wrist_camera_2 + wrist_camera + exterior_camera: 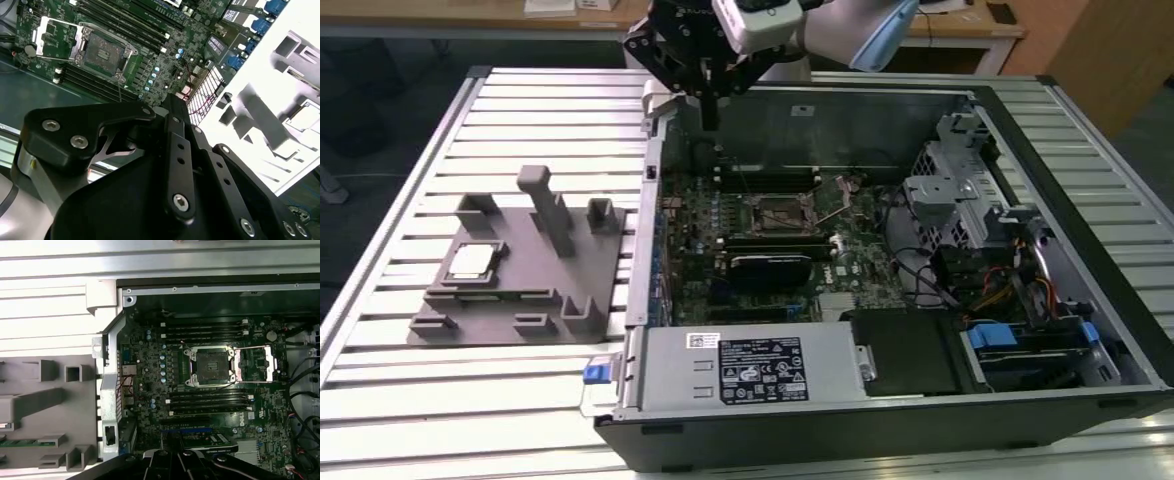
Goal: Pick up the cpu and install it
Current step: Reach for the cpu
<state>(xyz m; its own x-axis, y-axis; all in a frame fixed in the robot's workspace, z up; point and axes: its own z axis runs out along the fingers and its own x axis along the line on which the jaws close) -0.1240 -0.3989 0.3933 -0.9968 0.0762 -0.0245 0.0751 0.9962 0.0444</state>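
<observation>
Nothing installed yet, by my read: the chip [470, 262] lies flat on the grey holder [520, 300] beside the computer case [720, 430], its socket [783, 212] stands open and bare, and my gripper [710, 120] hangs over the case's edge, pressed together on nothing.

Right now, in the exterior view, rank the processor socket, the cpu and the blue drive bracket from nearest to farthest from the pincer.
1. The socket, on the motherboard, closest to the pincer.
2. The cpu, lying on the grey fixture at the exterior view's left.
3. The blue drive bracket, farthest, low on the exterior view's right.
</observation>
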